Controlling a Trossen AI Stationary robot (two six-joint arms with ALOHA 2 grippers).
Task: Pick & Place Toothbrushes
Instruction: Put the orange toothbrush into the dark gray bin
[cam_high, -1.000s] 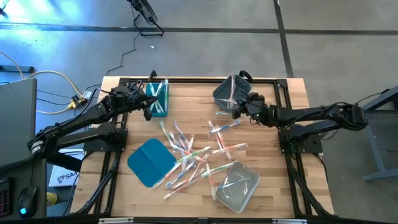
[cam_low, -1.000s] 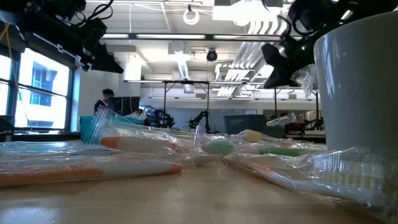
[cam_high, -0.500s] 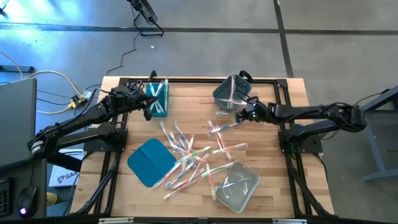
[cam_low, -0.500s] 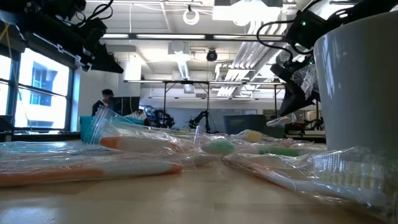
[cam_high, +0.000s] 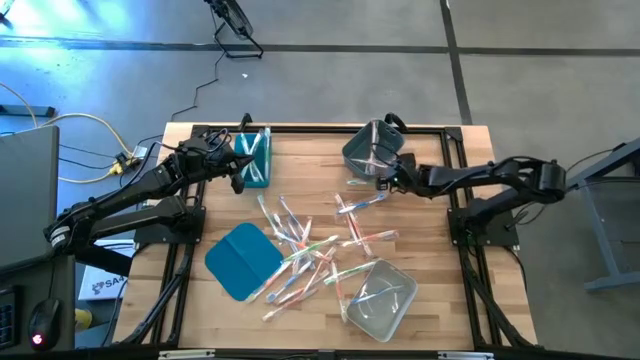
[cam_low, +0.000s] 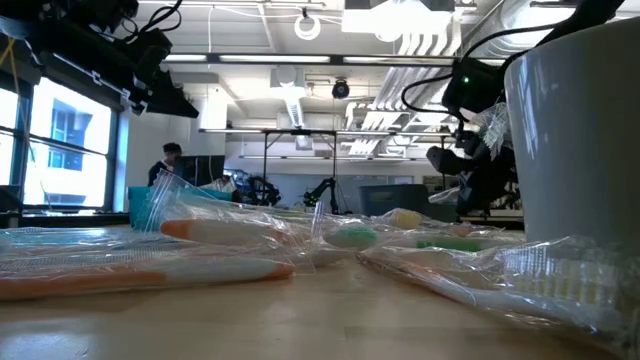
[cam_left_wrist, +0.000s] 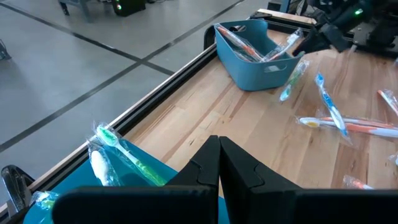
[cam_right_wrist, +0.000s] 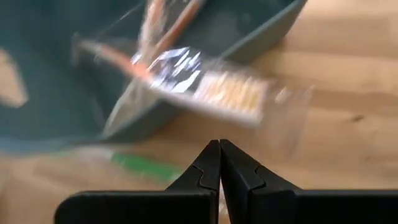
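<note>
While the right hand (cam_high: 385, 181) hangs clenched and empty beside the grey plastic bin (cam_high: 364, 150), thin wrapped toothbrushes (cam_high: 305, 250) lie scattered mid-tabletop (cam_high: 300, 160). It should probably spread its fingers, settle over a single brush lying apart, then pinch the handle. The left hand (cam_high: 237, 168), clenched, waits over the teal plastic bin (cam_high: 256, 155).
</note>
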